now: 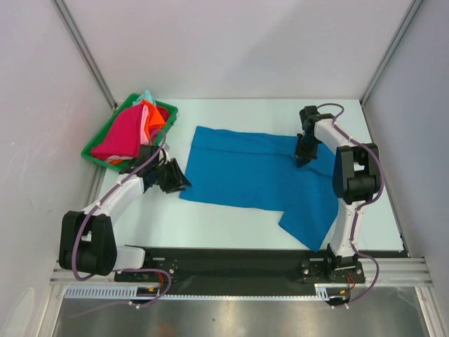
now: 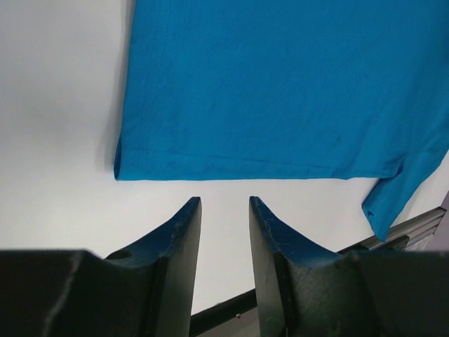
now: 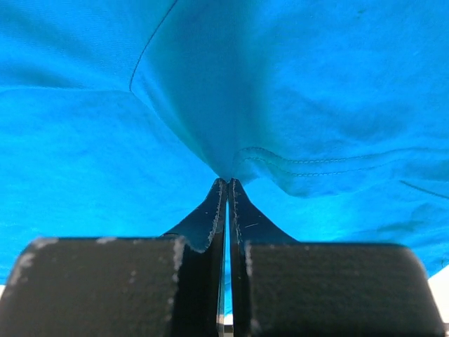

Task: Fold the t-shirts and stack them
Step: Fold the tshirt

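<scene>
R end effector (image 3: 226,181): fingers pressed together w/ a fold of the blue t-shirt (image 3: 316,91) pinched between the tips, a stitched hem running just right of the pinch. L end effector (image 2: 221,203): fingers apart, narrow gap, nothing in it, hovering over bare tabletop (image 2: 56,105), just short of the shirt's near hemmed edge, not touching.

Outward now: in the top view the blue t-shirt (image 1: 245,175) lies spread across the centre of frame, mostly flat, one flap trailing off to lower right. R end effector (image 1: 303,158) sits on its upper right part, L end effector (image 1: 175,177) at its left edge. Upper left of frame, green tray (image 1: 105,126) holds the other t-shirts in a heap, magenta t-shirt (image 1: 119,133) biggest, orange t-shirt (image 1: 151,112) beside it.

Progress, my read: early. First shirt laid out, one side already folded over; no stack anywhere; rest of the shirts yet to come out of the tray.

View diffs: only the R wrist cam proves the pinch; top view can't show it. L wrist cam shows the gap to the hem. Tray and heap appear in the top view alone
</scene>
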You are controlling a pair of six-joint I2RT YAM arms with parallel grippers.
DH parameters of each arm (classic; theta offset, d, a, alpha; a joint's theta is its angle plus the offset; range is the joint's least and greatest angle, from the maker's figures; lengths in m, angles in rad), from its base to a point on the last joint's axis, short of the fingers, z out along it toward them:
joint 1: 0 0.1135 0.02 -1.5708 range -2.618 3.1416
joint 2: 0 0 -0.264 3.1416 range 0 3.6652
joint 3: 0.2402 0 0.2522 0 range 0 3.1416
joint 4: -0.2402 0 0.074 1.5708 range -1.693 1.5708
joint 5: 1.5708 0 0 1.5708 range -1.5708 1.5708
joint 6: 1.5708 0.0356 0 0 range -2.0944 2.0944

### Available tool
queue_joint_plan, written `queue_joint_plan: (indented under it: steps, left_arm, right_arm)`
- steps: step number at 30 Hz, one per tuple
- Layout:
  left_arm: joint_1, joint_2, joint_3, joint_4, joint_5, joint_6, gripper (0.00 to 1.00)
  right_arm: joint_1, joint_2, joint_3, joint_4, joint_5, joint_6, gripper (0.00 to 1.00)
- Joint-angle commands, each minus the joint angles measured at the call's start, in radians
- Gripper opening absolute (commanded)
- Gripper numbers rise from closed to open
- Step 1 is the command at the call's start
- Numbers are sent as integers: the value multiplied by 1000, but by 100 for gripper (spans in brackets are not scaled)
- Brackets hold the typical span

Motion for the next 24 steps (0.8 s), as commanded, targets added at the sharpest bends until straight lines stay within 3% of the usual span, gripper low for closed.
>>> queue_joint_plan:
  steps: [1,6,10,11,14,20,24]
  left_arm:
    - [10,8,42,37,19,4,39]
    - [12,21,54,60,26,0,39]
    - [10,54,98,99,45,-6,38]
    - [10,75,112,118,49,-10,39]
    - [10,141,181,151,68,-19,39]
    - [4,312,308,290,147,-71,43]
    - [4,427,406,341,183,-106,43]
  right_arm:
    - [13,-68,32,-48,-32,22,0]
    - [19,-78,-2,-31,-88,64,1]
    - [-22,-117,-60,50,-294,129,22]
    - [-36,-140,-77,73,-312,148,35]
    - [-140,-237,-161,174,-384,186,43]
    - [-407,-301,-251,274,-381,180,43]
    - [-484,-254,-254,262,-392,173,39]
